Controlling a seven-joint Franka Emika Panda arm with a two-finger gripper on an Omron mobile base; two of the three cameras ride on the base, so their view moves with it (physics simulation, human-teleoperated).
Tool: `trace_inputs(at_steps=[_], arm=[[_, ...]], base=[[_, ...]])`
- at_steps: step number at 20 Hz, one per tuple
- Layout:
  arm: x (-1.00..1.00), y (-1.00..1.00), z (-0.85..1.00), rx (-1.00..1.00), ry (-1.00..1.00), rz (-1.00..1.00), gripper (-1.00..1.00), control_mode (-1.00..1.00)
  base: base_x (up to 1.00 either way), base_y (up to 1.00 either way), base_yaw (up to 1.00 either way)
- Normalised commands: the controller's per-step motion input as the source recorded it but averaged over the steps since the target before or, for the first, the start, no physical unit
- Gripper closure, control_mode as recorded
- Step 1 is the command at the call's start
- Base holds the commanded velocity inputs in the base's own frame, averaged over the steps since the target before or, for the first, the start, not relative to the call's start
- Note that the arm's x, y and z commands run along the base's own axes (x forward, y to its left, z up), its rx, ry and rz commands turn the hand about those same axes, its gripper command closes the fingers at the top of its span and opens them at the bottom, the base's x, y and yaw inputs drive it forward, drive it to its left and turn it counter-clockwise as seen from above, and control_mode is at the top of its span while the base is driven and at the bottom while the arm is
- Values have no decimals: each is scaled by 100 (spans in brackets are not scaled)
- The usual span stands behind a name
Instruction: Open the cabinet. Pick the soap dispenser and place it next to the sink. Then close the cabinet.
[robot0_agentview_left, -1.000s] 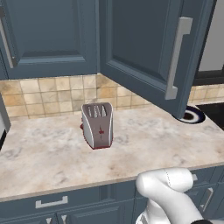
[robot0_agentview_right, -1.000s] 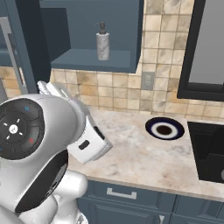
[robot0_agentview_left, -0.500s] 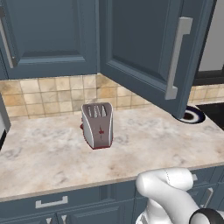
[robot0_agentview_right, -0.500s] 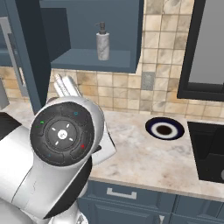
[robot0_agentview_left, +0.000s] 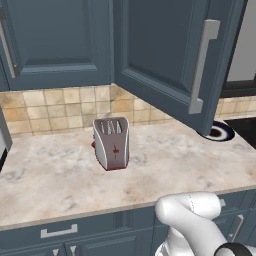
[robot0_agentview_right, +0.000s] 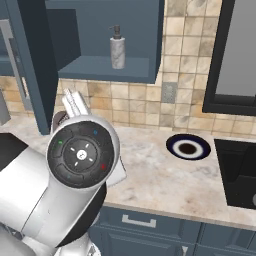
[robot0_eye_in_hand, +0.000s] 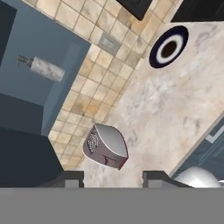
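The tabletop runs under the cabinet, whose door stands swung open. The toaster stands on the tabletop. The soap dispenser stands upright on the cabinet shelf, well apart from the tool, whose jaws are parted with nothing between them; the toaster lies below them.
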Motion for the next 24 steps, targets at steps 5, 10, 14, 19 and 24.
trace_inputs(at_steps=[5, 10, 14, 19, 24], arm=[[31, 36, -9, 8, -8, 0, -100, -100], [18, 18, 0, 14, -6, 0, -100, -100], [30, 15, 0, 15, -1, 0, -100, -100], [16, 27, 27, 4, 1, 4, -100, -100], [19, 23, 29, 0, 8, 9, -100, -100]], base=[[0, 0, 0], [0, 0, 0], [0, 0, 0], [0, 0, 0], [0, 0, 0]])
